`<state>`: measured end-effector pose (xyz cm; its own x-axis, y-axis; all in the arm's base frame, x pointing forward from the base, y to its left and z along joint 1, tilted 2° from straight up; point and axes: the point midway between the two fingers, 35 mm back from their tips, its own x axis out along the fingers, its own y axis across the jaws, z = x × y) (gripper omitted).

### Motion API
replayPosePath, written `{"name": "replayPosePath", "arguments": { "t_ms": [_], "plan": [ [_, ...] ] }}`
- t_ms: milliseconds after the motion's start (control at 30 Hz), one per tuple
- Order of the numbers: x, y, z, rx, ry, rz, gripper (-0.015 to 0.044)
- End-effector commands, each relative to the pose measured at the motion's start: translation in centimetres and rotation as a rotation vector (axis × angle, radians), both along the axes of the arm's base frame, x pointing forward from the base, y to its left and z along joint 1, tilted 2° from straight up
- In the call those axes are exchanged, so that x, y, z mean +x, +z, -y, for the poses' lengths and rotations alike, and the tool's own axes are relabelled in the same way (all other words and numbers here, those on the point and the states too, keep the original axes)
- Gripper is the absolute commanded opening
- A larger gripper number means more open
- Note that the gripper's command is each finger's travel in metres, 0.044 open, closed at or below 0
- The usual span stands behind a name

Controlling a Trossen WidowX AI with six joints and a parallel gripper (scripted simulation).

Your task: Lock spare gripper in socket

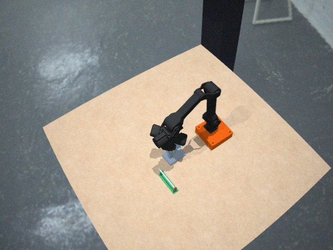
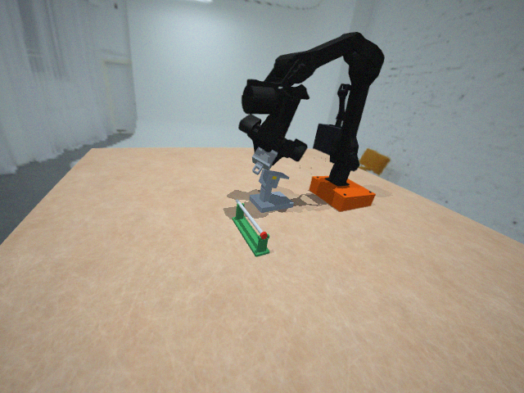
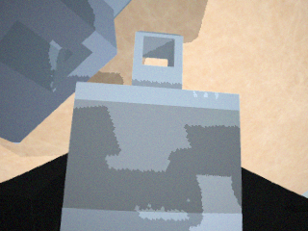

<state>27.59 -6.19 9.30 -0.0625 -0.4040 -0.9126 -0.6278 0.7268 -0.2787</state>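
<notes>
My gripper (image 2: 266,153) (image 3: 148,161) is shut on the grey spare gripper (image 2: 264,158) (image 3: 154,149). Its spigot, with a square hole, points down and slightly left in the exterior view, above and beside the mount's socket (image 2: 267,179), apart from it. The blue-grey mount (image 1: 173,158) (image 2: 270,204) (image 3: 24,111) stands upright on its base plate; in the wrist view it is at the upper left. The white lock pin (image 1: 167,178) (image 2: 250,218) with a red head lies across the green rack (image 1: 164,180) (image 2: 246,234), out of the socket. In the top view the arm hides the spare gripper.
The arm's orange base (image 1: 214,137) (image 2: 353,200) stands to the right of the mount in the top and exterior views. The green rack is on the other side of the mount from the arm, close to its base plate. A dark pillar (image 1: 221,29) rises past the table's far corner.
</notes>
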Motion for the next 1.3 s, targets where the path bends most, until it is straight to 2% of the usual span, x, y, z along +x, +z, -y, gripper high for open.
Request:
{"name": "replayPosePath", "arguments": {
  "t_ms": [0,267,1100,1267],
  "plan": [
    [-0.1,0.7,-0.3,-0.066,0.045,-0.03,0.0],
    [-0.5,1.9,-1.3,-0.18,0.096,-0.062,0.0],
    [-1.3,6.0,-5.8,-0.51,0.578,-0.339,0.0],
    [-1.3,6.1,-6.0,-0.52,0.592,-0.345,0.0]
  ]
}}
